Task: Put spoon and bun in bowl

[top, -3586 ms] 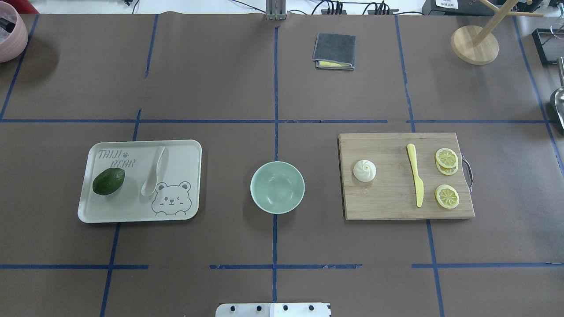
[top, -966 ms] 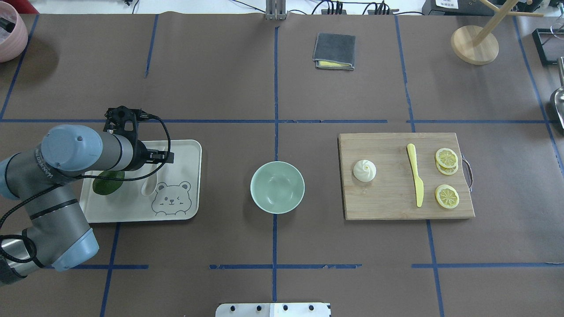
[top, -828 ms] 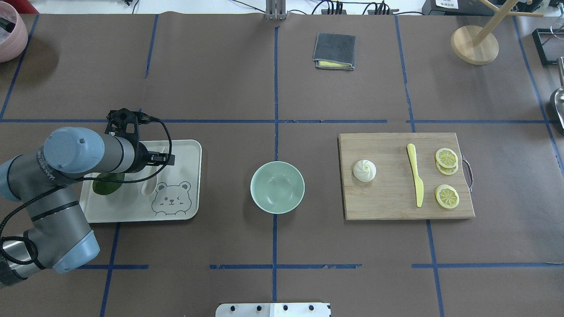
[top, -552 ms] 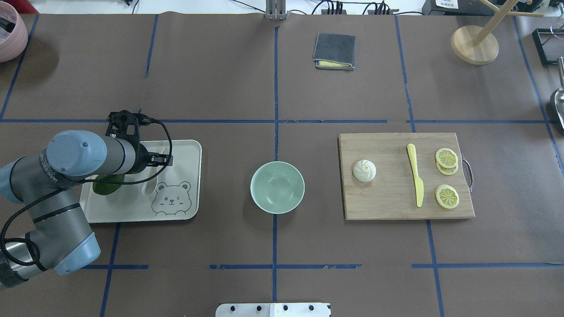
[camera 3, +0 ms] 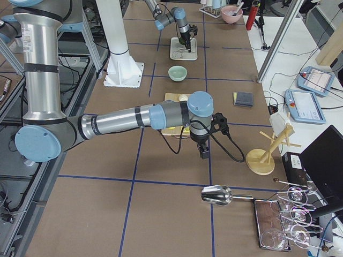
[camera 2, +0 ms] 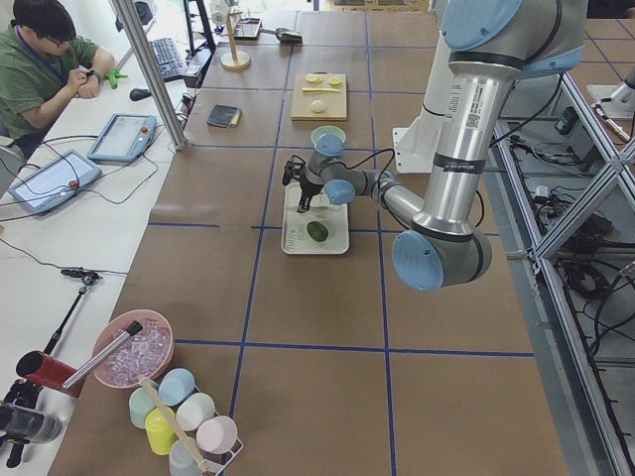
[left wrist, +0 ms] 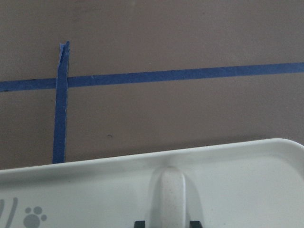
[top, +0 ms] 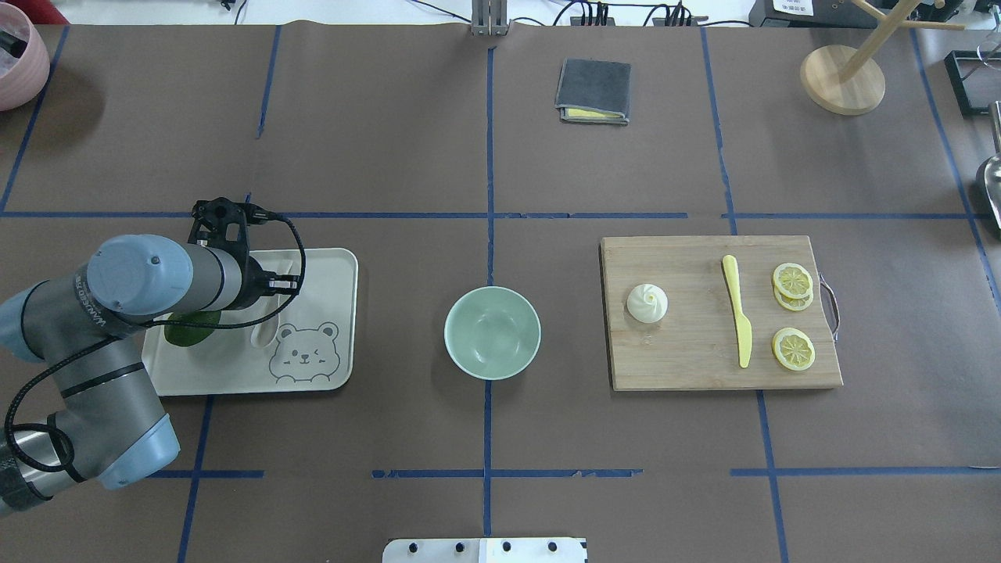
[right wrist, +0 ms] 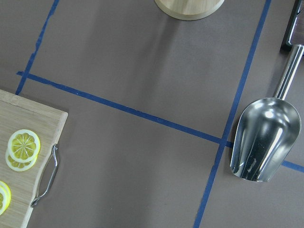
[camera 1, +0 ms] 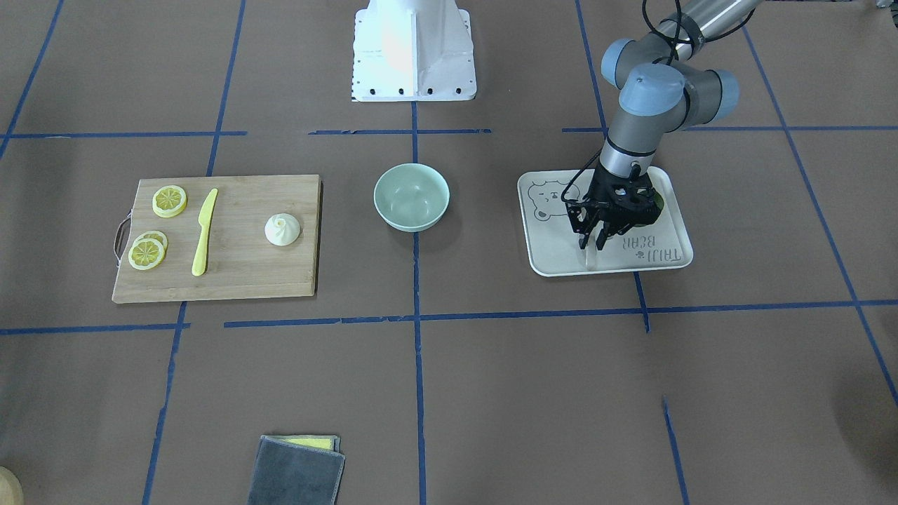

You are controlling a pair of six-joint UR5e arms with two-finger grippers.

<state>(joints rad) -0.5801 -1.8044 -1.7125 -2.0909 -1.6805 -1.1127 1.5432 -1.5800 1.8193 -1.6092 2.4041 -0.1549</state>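
Note:
The cream-white spoon (top: 264, 335) lies on the cream bear tray (top: 313, 367). My left gripper (camera 1: 591, 243) is low over the tray. It is open, with one fingertip on each side of the spoon's handle (left wrist: 171, 194). The spoon rests flat on the tray. The mint-green bowl (top: 493, 332) stands empty at the table's middle. The white bun (top: 647, 303) sits on the wooden board (top: 688, 352). My right gripper (camera 3: 205, 152) shows only in the exterior right view, over the table past the board. I cannot tell whether it is open or shut.
A green avocado (top: 188, 330) lies on the tray beside my left wrist. A yellow knife (top: 737, 313) and lemon slices (top: 793, 280) share the board. A grey cloth (top: 593, 90), a wooden stand (top: 842, 78) and a metal scoop (right wrist: 263, 140) lie farther off.
My left arm has come in over the tray. In the last second its gripper has sunk lower around the spoon's handle. The spoon, bun and bowl have not moved.

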